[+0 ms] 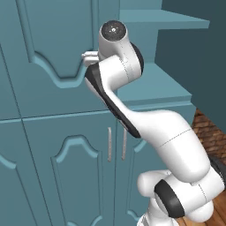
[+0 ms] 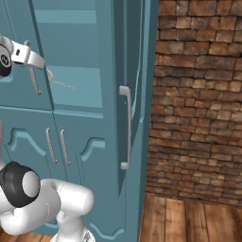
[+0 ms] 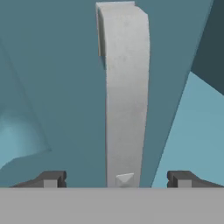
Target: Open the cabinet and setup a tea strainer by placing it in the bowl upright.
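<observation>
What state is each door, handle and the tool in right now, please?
Right upper door: swung open, edge toward the right base camera.
Left upper door: closed.
Lower doors: closed.
Left door's handle: between the tool's tips, not clamped.
Tool: open, straddling that handle.
</observation>
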Motion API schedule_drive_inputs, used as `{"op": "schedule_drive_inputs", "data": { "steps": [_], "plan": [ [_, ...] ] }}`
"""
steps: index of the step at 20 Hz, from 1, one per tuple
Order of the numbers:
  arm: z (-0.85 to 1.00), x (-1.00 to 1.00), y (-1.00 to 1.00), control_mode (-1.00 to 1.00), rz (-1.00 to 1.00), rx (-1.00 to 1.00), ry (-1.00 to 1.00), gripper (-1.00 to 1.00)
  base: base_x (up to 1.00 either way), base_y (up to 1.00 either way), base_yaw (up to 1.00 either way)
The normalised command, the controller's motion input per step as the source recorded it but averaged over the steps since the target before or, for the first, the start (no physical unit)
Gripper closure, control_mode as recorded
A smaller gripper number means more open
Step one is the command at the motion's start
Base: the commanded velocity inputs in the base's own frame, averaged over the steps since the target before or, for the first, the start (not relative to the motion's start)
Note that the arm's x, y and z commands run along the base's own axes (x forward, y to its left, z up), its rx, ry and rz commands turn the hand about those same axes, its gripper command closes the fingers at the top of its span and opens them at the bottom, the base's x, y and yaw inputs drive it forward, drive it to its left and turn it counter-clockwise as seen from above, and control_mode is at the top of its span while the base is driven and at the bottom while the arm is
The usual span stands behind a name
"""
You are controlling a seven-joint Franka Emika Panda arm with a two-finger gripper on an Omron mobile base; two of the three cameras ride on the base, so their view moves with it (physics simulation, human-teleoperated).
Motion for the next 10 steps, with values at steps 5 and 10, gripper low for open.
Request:
{"op": "schedule_drive_inputs", "data": {
  "steps": [5,10],
  "plan": [
    [-0.13,0.49,0.0,-1.0,0.0,0.0,0.0,-1.0,0.0,0.0,0.0],
    [0.0,0.28,0.02,-1.0,0.0,0.0,0.0,-1.0,0.0,0.0,0.0]
  ]
}}
